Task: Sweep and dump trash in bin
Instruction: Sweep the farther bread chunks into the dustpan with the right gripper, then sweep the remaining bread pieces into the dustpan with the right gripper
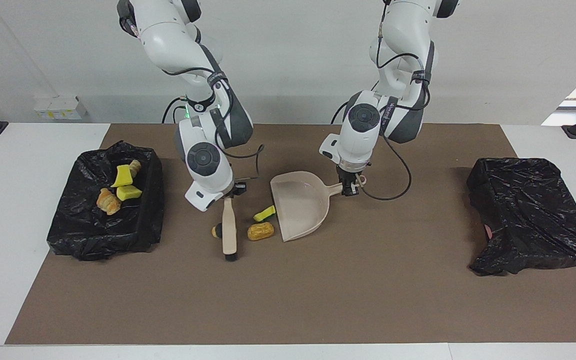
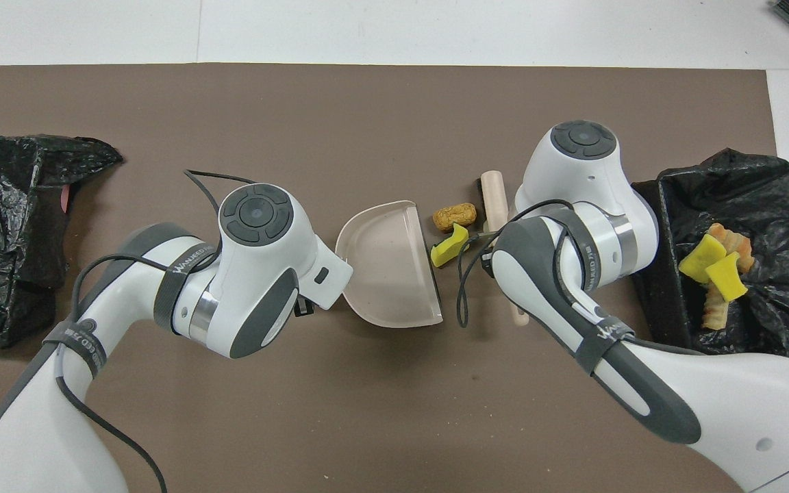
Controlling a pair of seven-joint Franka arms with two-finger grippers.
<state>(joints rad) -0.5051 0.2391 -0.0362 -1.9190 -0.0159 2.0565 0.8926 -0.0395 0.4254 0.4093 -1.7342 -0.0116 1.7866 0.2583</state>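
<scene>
My right gripper [image 1: 228, 195] is shut on the handle of a beige brush [image 1: 228, 231], whose bristles rest on the mat. Against the brush, toward the right arm's end, lies a small brown piece of trash [image 1: 216, 231]. A golden bread roll [image 1: 260, 231] and a yellow sponge chunk [image 1: 264, 214] lie between the brush and the mouth of the beige dustpan [image 1: 300, 202]. My left gripper [image 1: 350, 189] is shut on the dustpan's handle. From overhead the roll [image 2: 454, 216], sponge [image 2: 449, 246], brush [image 2: 494, 198] and dustpan [image 2: 387, 263] show; both grippers are hidden under their wrists.
A bin lined with a black bag [image 1: 105, 225] stands at the right arm's end, with yellow sponges [image 1: 124, 177] and a croissant [image 1: 108, 201] in it. A second black-bagged bin [image 1: 533, 215] stands at the left arm's end. A brown mat [image 1: 318, 290] covers the table.
</scene>
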